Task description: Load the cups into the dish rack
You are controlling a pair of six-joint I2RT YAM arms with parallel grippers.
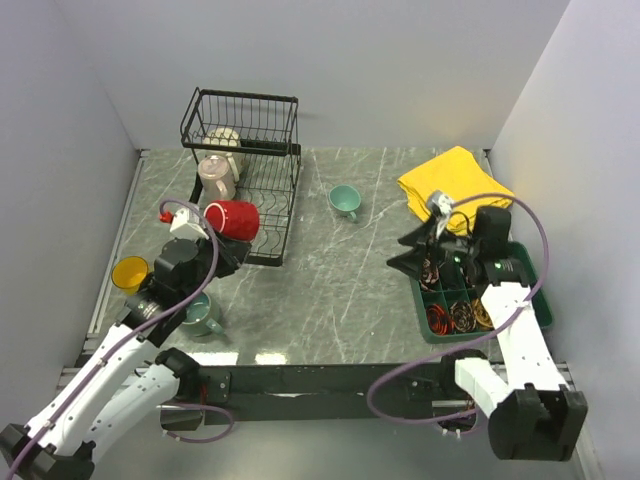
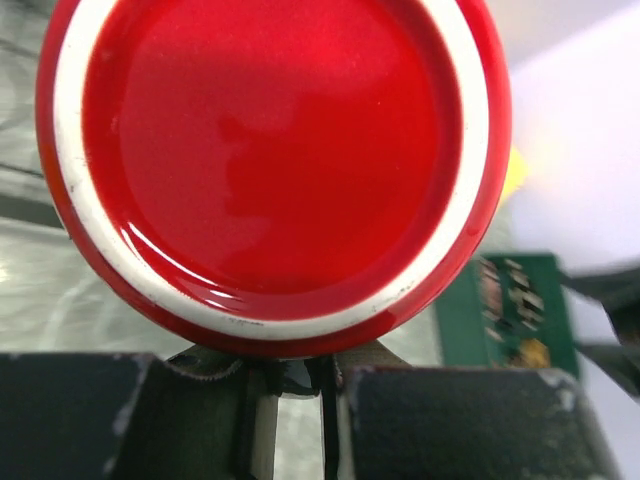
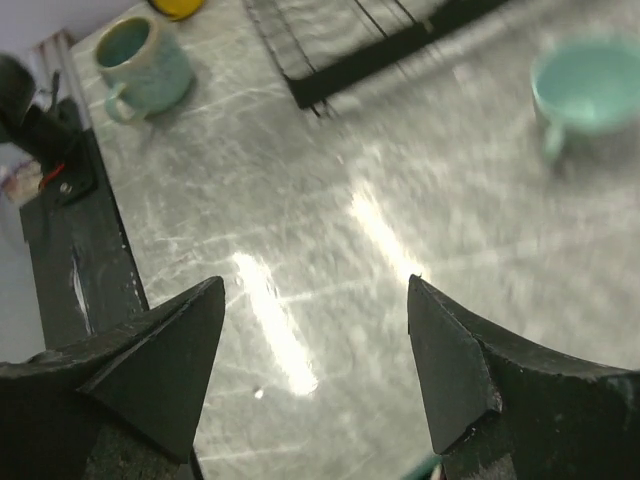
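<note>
My left gripper (image 1: 224, 247) is shut on the red mug (image 1: 233, 219) and holds it on its side above the front left of the black wire dish rack (image 1: 270, 215). In the left wrist view the mug's base (image 2: 270, 160) fills the frame above the nearly closed gripper (image 2: 290, 378). A cream mug (image 1: 223, 140) and a beige mug (image 1: 215, 178) sit in the rack. The yellow mug (image 1: 130, 272), grey-green mug (image 1: 203, 315) and small teal mug (image 1: 345, 200) stand on the table. My right gripper (image 1: 408, 252) is open and empty above the table (image 3: 315, 340).
A yellow cloth (image 1: 452, 185) lies at the back right. A green compartmented tray (image 1: 430, 330) with small items sits under the right arm. The right wrist view shows the teal mug (image 3: 590, 85), the grey-green mug (image 3: 140, 62) and the rack's front edge (image 3: 380, 55).
</note>
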